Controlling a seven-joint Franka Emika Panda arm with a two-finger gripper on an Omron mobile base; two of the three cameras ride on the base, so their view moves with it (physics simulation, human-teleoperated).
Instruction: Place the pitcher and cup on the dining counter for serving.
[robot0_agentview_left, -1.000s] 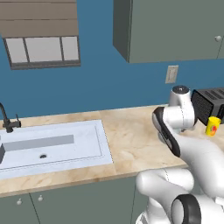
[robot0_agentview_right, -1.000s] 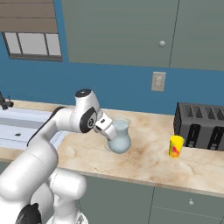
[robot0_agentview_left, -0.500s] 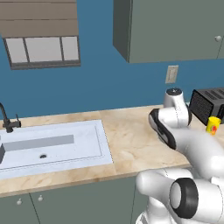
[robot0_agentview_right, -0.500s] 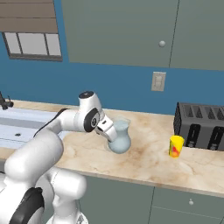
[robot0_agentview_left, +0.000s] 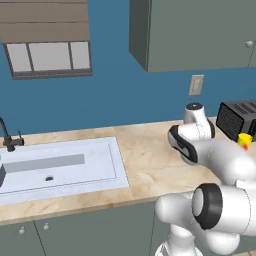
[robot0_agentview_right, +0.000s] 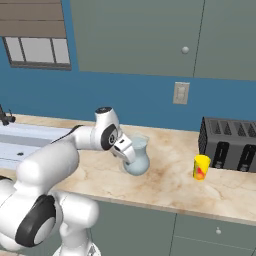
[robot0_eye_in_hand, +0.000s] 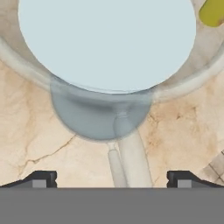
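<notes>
The pale blue-grey pitcher (robot0_agentview_right: 139, 159) stands upright on the beige counter (robot0_agentview_right: 165, 186), and from above its wide mouth (robot0_eye_in_hand: 107, 43) and handle (robot0_eye_in_hand: 132, 158) show. My gripper (robot0_eye_in_hand: 111, 179) is open just above and beside it, and its fingertips (robot0_eye_in_hand: 42, 178) stand wide on either side of the handle, touching nothing. In the right base view the gripper (robot0_agentview_right: 128, 153) is at the pitcher's left flank. The yellow cup (robot0_agentview_right: 201, 167) with a red mark stands to the right, by the toaster; it also shows as cup (robot0_agentview_left: 244, 141) and cup (robot0_eye_in_hand: 213, 11). The dining counter is out of view.
A black toaster (robot0_agentview_right: 229, 145) sits at the counter's right end against the blue wall. A white sink (robot0_agentview_left: 60, 167) with a dark faucet (robot0_agentview_left: 7, 137) lies to the left. Grey-green cabinets (robot0_agentview_right: 150, 35) hang overhead. Bare counter lies between the pitcher and the cup.
The hand has edged slightly lower and closer to the pitcher. Its jaws stay wide open, and pitcher and cup have not moved.
</notes>
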